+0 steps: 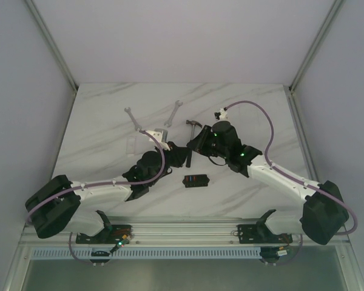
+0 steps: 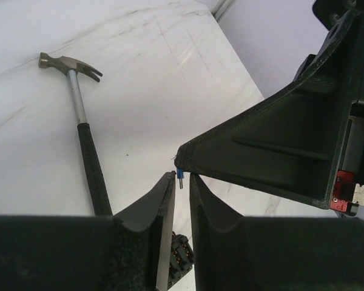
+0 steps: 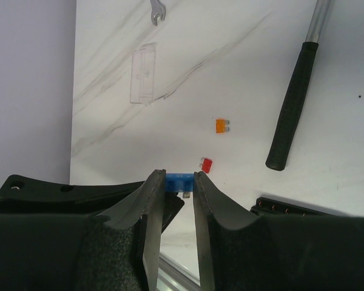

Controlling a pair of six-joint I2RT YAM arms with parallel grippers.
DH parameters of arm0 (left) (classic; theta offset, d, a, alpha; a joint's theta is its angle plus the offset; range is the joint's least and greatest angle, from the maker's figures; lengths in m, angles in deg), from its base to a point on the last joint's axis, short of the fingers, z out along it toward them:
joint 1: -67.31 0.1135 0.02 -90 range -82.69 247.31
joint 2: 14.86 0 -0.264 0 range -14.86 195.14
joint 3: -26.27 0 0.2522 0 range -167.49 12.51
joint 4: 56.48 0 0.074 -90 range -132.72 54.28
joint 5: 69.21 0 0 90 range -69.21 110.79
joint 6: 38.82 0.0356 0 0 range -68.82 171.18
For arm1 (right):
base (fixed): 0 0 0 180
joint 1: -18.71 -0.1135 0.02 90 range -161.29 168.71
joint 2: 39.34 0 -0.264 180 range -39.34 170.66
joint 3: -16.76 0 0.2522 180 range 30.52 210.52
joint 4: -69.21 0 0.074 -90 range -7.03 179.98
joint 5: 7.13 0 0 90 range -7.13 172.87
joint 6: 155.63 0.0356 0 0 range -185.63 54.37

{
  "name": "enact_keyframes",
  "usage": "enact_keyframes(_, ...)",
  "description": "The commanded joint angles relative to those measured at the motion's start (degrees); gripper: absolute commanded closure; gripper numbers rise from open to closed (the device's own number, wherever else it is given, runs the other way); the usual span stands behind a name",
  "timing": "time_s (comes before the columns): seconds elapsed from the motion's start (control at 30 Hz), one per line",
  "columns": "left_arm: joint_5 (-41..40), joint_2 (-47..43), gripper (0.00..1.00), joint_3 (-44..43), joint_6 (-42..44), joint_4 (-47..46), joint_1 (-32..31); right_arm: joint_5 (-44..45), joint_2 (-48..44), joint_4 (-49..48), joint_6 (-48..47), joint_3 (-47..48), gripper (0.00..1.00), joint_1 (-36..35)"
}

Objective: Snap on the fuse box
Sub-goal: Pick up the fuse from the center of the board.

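**Top external view.**
- Fuse box (image 1: 195,180): black, coloured fuses on its face. It lies flat on the marble table (image 1: 103,115), near the front edge, between the two arms and touched by neither.
- Left gripper (image 1: 183,155) and right gripper (image 1: 196,145): tips meet above the table, just behind the box.
- Two wrenches (image 1: 132,119) (image 1: 175,112): lie well behind.
- Hammer (image 1: 193,123): the head and part of the handle show.

**Left wrist view.**
- Left jaws: a narrow gap, with the end of a blue fuse (image 2: 179,176) at its mouth. Whether they bear on the fuse cannot be told.
- One corner of the box lies below the fingers.

**Right wrist view.**
- Right jaws: pinching the blue fuse across its body, prongs down.
- Orange fuse (image 3: 222,126) and red fuse (image 3: 205,164): loose on the table.
- Clear cover (image 3: 142,76): lies farther off.
- An edge of the box shows at lower right.

**Step, as judged.** The blue fuse is being passed or re-gripped in mid-air and is not yet seated.

**Next move, as judged.** One firm grip, prongs lined up with an empty slot, then a straight push down.
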Motion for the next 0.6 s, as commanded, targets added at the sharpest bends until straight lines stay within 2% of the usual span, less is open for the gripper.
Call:
enact_keyframes(0.0,-0.9,-1.0,0.77,-1.5,1.0,-3.1,-0.1,-1.0,-1.3,-1.6,1.2,-1.2,0.76,-0.4)
enact_keyframes(0.3,-1.2,-1.8,1.00,-0.6,0.9,-2.8,-0.1,-0.6,-2.6,-2.2,1.7,-2.1,0.76,-0.4)
enact_keyframes(0.57,-1.5,-4.7,1.00,1.3,2.7,-2.1,0.4,0.2,-4.0,-2.3,0.4,-2.3,0.72,-0.4)
